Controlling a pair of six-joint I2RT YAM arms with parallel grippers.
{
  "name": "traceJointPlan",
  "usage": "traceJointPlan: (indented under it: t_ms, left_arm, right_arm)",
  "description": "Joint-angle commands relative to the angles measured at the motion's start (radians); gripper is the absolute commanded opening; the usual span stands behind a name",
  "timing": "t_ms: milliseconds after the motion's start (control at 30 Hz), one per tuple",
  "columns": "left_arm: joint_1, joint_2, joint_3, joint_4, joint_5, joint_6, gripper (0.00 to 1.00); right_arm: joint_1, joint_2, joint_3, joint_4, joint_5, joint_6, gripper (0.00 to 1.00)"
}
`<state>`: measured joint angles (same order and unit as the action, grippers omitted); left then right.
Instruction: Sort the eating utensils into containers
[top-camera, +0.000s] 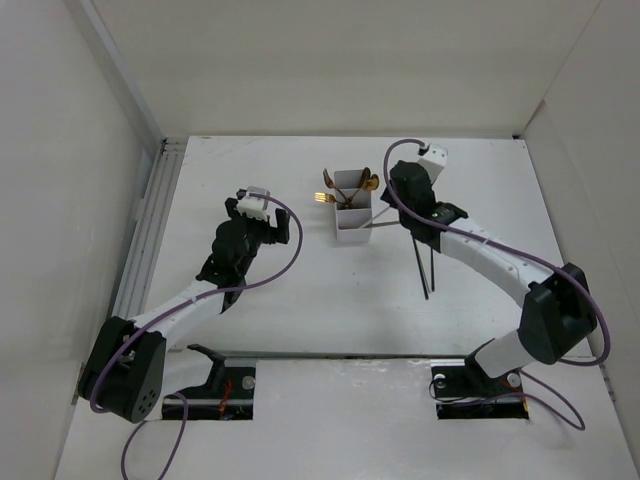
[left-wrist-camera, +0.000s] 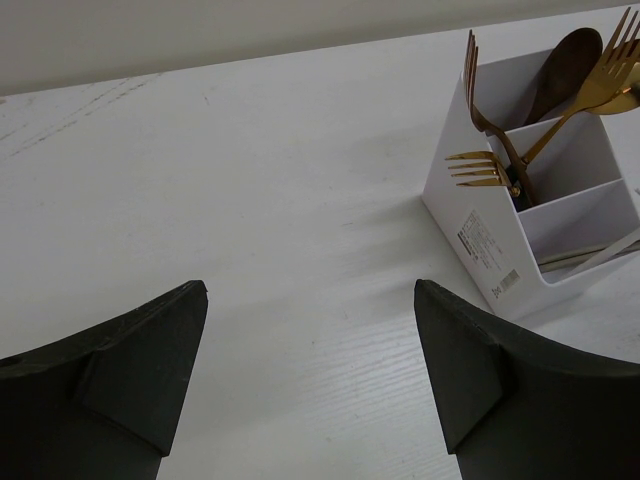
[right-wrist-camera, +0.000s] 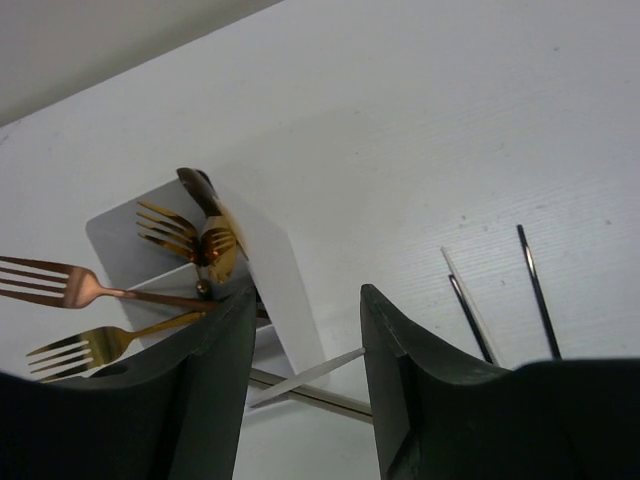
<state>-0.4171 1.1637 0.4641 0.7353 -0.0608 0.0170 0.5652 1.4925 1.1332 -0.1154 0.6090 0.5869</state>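
Observation:
The white three-compartment container (top-camera: 352, 237) stands mid-table. Gold forks (top-camera: 322, 198) stick out of its far and middle compartments, and a spoon (left-wrist-camera: 565, 70) leans in the far one. My right gripper (top-camera: 386, 204) hangs open at the box's right side. Between its fingers (right-wrist-camera: 305, 296) a white chopstick (right-wrist-camera: 310, 378) and a silvery one (right-wrist-camera: 322, 398) lie slanting out of the near compartment, and neither is pinched. More chopsticks (top-camera: 424, 268) lie on the table to the right, dark and white (right-wrist-camera: 535, 290). My left gripper (top-camera: 266, 214) is open and empty, left of the box (left-wrist-camera: 480, 240).
White walls close in the table on the left, back and right. A grooved rail (top-camera: 150, 230) runs along the left edge. Purple cables (top-camera: 290, 250) loop over both arms. Bare tabletop lies below the left fingers (left-wrist-camera: 300, 330).

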Motion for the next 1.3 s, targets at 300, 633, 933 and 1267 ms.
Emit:
traceJointPlan:
  t_ms: [300,633,933,1267]
  left_arm:
    - [-0.005,-0.032,-0.013,0.032,0.003,-0.005,0.82]
    - [-0.005,-0.023,-0.013,0.032,0.012,-0.005,0.82]
    - [-0.005,-0.022,-0.004,0.032,0.012,-0.015,0.82]
    - [-0.005,-0.022,-0.004,0.032,0.012,-0.025,0.82]
  right_arm:
    - [-0.016,-0.029,0.091,-0.257,0.075,0.117,0.51]
    - [-0.016,-0.101,0.106,-0.253,0.141,0.024,0.61]
    - [-0.423,-0.115,0.324,-0.407,-0.371,-0.341,1.00]
    - [-0.530,0.121,0.107,-0.437,-0.601,-0.397,0.59]
